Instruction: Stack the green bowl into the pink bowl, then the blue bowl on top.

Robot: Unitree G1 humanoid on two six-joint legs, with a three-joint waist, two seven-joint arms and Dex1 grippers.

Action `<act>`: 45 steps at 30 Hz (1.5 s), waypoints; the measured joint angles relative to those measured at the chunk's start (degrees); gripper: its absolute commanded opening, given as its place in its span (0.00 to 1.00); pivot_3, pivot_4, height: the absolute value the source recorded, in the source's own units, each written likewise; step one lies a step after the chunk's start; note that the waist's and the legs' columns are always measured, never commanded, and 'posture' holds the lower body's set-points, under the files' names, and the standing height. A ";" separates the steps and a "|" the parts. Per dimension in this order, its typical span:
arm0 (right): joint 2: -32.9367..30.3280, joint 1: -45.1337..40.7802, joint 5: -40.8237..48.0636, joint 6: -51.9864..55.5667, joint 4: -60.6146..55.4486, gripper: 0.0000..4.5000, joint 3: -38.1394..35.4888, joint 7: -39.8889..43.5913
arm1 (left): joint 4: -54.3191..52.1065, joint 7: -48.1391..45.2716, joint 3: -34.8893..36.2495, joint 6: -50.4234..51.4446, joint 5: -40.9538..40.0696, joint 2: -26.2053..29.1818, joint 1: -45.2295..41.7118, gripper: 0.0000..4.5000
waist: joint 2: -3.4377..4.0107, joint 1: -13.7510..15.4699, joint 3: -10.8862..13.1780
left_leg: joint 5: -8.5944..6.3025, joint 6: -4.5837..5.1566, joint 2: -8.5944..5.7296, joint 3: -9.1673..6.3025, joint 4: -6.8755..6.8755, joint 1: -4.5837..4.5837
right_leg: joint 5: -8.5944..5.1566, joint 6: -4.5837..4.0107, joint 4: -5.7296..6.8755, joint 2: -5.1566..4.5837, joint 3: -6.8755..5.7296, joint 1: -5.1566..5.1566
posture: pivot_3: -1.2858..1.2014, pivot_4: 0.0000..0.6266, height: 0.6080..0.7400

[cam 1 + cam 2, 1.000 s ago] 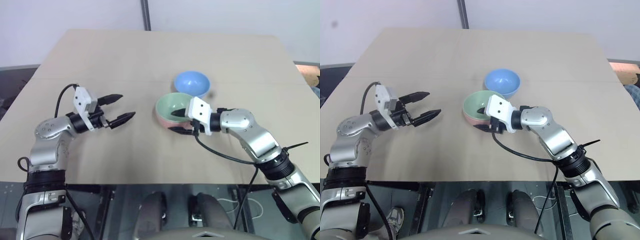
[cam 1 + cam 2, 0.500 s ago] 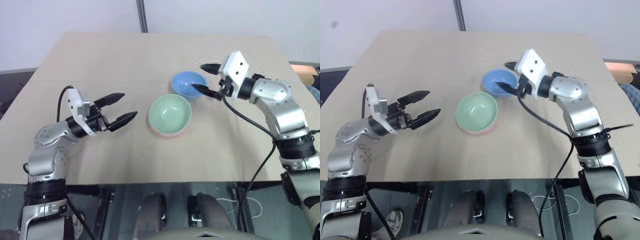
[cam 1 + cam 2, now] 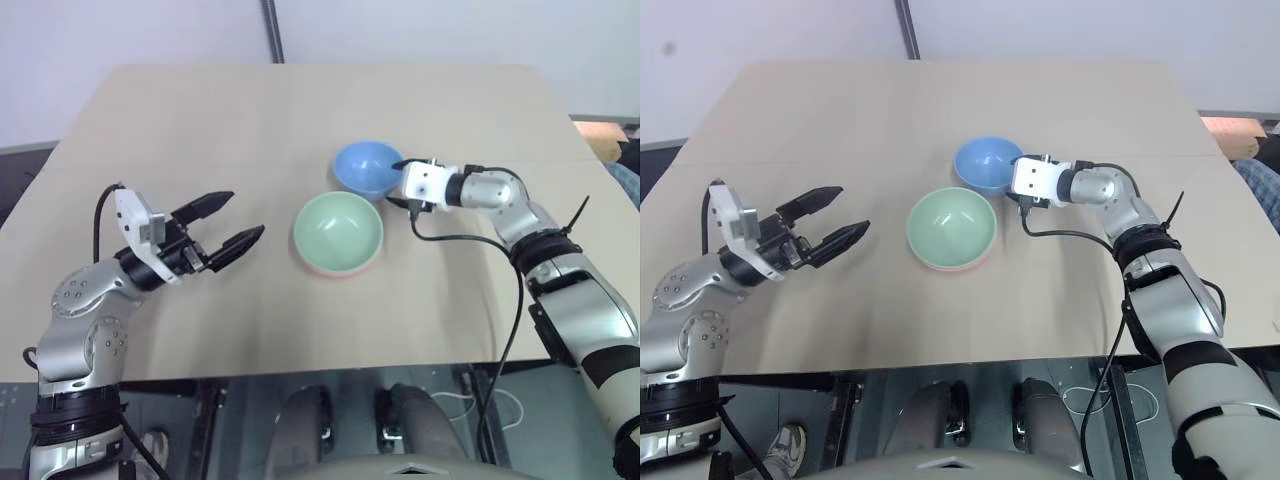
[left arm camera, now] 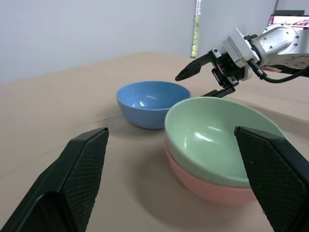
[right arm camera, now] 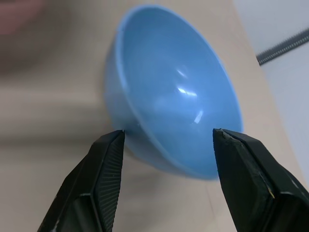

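- The left gripper [image 3: 225,222] hovers over the table [image 3: 200,120] with its two black fingers [image 4: 76,181] spread wide and nothing between them.
- Its fingertips point toward the bowls, well apart from them, with bare tabletop in the gap.
- Ahead of those fingertips sits the green bowl [image 3: 338,231], nested inside the pink bowl [image 4: 207,186], whose salmon rim shows just under the green one.
- In the left wrist view, this stack lies between the two left fingers, farther out than their tips.
- The blue bowl [image 3: 368,168] stands upright on the table just beyond the stack, very close to it; whether their rims touch cannot be told.
- The right gripper [image 4: 203,77] is at the blue bowl's right-hand rim, its fingers [image 5: 104,188] parted.
- In the right wrist view, the bowl's near wall lies between the two fingertips, one finger outside the wall and one over the hollow; they are not closed on it.
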 measured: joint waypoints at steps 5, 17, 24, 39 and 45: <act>0.98 -0.64 -2.71 -2.69 4.20 0.15 0.88 0.05 | -1.32 1.08 0.18 0.17 -0.28 -0.02 1.18 0.98 | 0.00 -0.03 0.00 | 0.00 0.00 0.00 -0.01 0.03 0.02 | 0.01 -0.01 0.04 0.00 0.00 0.01 | 0.52 0.24 1.00; -2.97 -1.03 -1.81 -5.66 -1.13 0.01 -0.99 5.65 | -1.48 1.91 0.18 0.07 -0.59 -0.23 1.43 0.98 | 0.11 -0.05 0.07 | 0.00 0.00 0.01 -0.01 0.00 -0.02 | 0.01 -0.01 -0.01 -0.01 0.00 -0.01 | 0.52 0.24 1.00; -12.54 13.91 21.72 18.50 -50.39 0.01 -4.87 26.71 | 0.87 1.94 -0.66 -1.03 0.76 -1.42 0.17 0.98 | 0.14 0.71 0.07 | -0.01 -0.01 0.03 -0.23 -0.08 -0.03 | 0.00 -0.01 -0.10 -0.05 -0.17 0.09 | 0.52 0.24 1.00; -9.72 18.94 17.63 41.01 -66.31 0.77 -1.88 20.05 | 3.68 1.00 -2.53 -1.81 1.48 -2.13 -3.13 0.98 | 0.12 1.54 0.06 | 0.04 -0.04 -0.01 -0.27 0.08 -0.14 | 0.01 -0.03 -0.05 -0.07 -0.24 0.04 | 0.52 0.24 1.00; -10.53 25.51 30.73 55.56 -80.68 0.77 -13.69 17.07 | 1.38 2.06 -2.35 0.08 1.04 -1.89 -0.53 0.98 | 0.11 1.46 0.07 | 0.01 -0.01 0.00 -0.29 -0.03 -0.16 | 0.00 -0.02 -0.17 -0.07 -0.26 0.05 | 0.52 0.24 1.00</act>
